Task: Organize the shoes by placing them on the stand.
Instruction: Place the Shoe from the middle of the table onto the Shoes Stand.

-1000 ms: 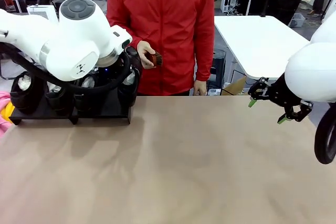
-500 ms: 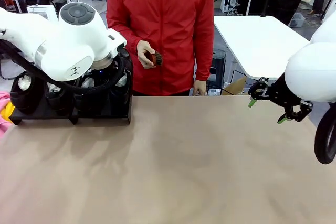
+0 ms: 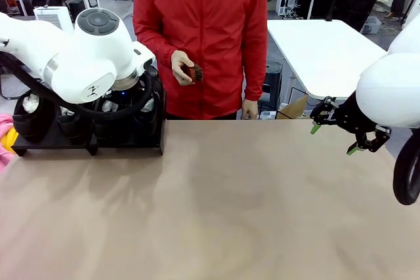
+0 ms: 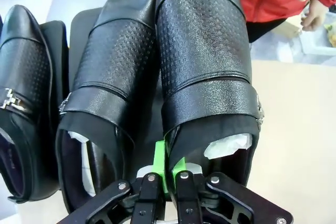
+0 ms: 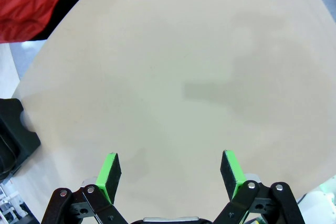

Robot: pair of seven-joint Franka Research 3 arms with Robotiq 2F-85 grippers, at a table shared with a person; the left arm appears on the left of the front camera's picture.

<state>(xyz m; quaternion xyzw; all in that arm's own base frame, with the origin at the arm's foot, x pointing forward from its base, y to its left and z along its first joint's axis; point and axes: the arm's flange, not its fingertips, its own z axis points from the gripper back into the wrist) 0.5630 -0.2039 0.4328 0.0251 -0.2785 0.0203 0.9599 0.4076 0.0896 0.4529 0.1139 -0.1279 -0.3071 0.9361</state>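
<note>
The shoes (image 4: 202,72) sit on the stand (image 3: 85,139) at upper left. Our left gripper (image 4: 169,169) pinches the last shoe's collar; next we release and lift clear. Right gripper (image 5: 170,174) hangs spread above the table (image 5: 210,77).

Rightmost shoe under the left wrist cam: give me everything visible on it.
The shoe is glossy black leather: perforated-texture vamp, a smooth wide strap across the instep, a small metal buckle at its side. Crumpled white paper fills the opening. It lies lengthwise, toe away from the camera, pressed against its neighbour shoe. The left gripper pinches the collar edge, green pads nearly shut on it.
</note>
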